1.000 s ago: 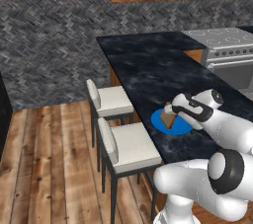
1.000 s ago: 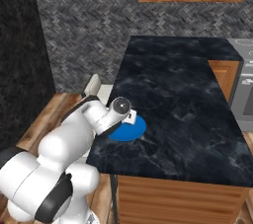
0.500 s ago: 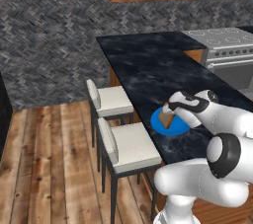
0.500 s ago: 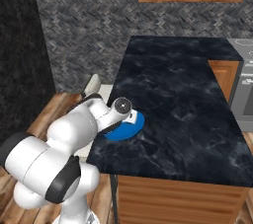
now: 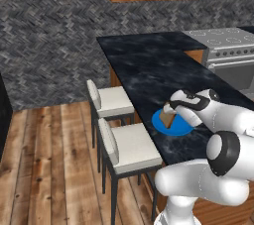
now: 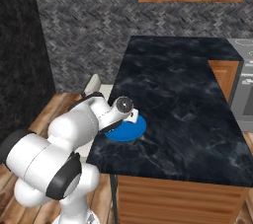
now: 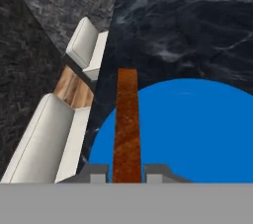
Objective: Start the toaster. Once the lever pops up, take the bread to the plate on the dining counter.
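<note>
Bread [image 7: 127, 124] sits edge-on between your end effector [image 7: 127, 172] fingertips, no longer clamped, right at the stool-side part of the blue plate [image 7: 197, 129]. You can't tell if its lower edge touches the plate. Plate lies on the black marble counter [image 5: 149, 65] by the stool-side edge, two white stools [image 5: 130, 142] just beside.

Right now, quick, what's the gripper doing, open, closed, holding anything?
Gripper: open, letting go of the bread, edge-on at the plate on the dining counter.
</note>
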Tool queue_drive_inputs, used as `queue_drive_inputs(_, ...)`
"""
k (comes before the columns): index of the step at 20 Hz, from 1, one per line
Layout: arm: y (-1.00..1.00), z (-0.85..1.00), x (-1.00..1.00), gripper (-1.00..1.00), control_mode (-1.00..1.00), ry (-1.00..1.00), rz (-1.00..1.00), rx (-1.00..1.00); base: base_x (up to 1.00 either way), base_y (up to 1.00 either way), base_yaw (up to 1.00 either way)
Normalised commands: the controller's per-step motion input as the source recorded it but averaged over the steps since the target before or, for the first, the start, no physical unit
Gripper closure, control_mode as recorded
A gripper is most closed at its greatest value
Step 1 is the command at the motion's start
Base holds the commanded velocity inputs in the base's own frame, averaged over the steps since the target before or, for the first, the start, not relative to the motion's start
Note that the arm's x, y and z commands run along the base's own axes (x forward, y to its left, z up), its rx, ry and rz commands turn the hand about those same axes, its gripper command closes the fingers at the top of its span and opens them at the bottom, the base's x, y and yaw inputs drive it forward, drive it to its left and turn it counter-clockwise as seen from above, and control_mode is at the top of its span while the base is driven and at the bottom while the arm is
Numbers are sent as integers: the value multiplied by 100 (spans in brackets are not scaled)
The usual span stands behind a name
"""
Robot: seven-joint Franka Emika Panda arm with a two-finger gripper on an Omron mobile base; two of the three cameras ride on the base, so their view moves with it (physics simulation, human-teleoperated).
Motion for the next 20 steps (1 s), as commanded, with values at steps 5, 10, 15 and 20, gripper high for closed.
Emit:
queue_drive_inputs(5,0,0,0,-100,-100,1,0,0,0,0,0)
queue_drive_inputs(10,-4,2,0,-100,-100,0,0,0,0,0,0)
queue_drive_inputs(15,-6,9,-1,-100,-100,0,0,-3,0,0,0)
queue_drive_inputs(20,-11,19,-6,-100,-100,0,0,-13,0,0,0)
